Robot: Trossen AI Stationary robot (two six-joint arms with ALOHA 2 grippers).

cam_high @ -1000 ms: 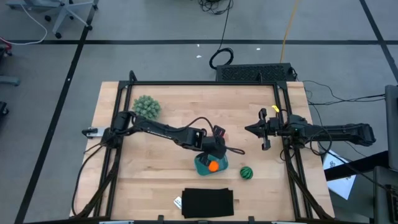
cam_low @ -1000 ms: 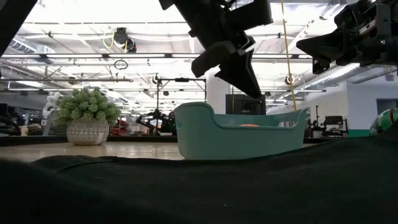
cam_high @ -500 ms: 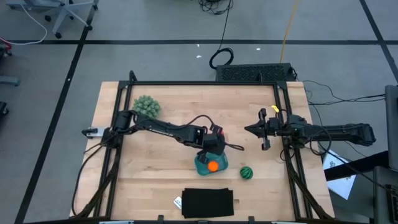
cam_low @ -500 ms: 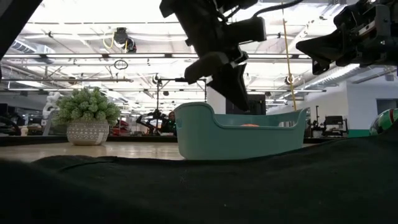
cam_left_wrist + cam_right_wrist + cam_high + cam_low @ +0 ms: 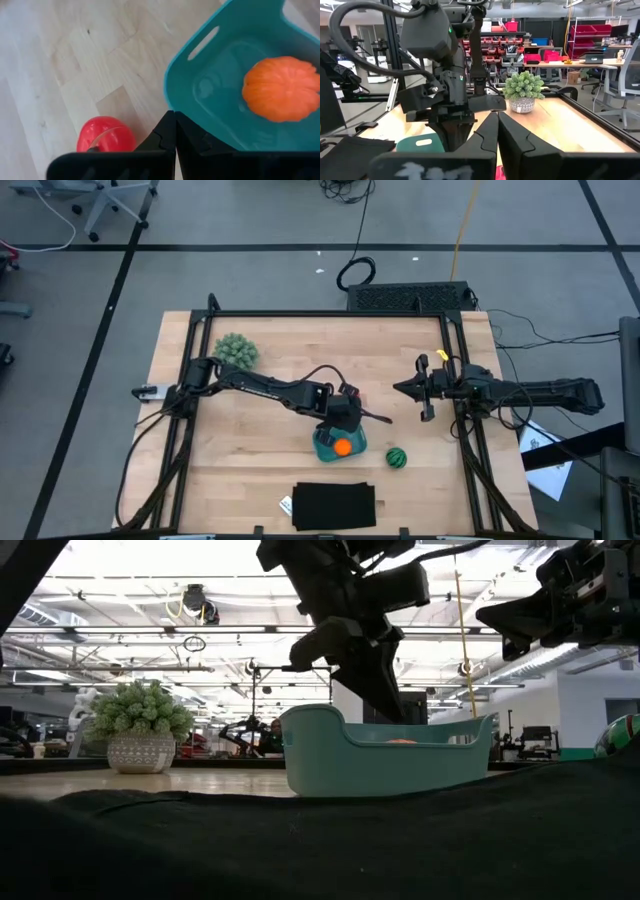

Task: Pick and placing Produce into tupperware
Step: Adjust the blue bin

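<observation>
Teal tupperware [image 5: 339,445] sat mid-table with the orange piece [image 5: 343,447] inside. The red piece [image 5: 105,134] lay on the wood just beside the tub, and the striped green one [image 5: 397,457] a bit off to its right. Left gripper [image 5: 174,131] hovered over the tub's rim, fingers closed on nothing. Right gripper [image 5: 398,388] waited at the right side, fingers pinched together too. No readable labels or writing anywhere.

Orange piece [image 5: 282,95] in teal tub [image 5: 210,90], red piece [image 5: 105,135] beside it, striped green one [image 5: 397,457] apart

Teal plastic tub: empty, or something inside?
Not empty: the teal plastic tub holds one round orange toy fruit, visible inside in the left wrist view.
</observation>
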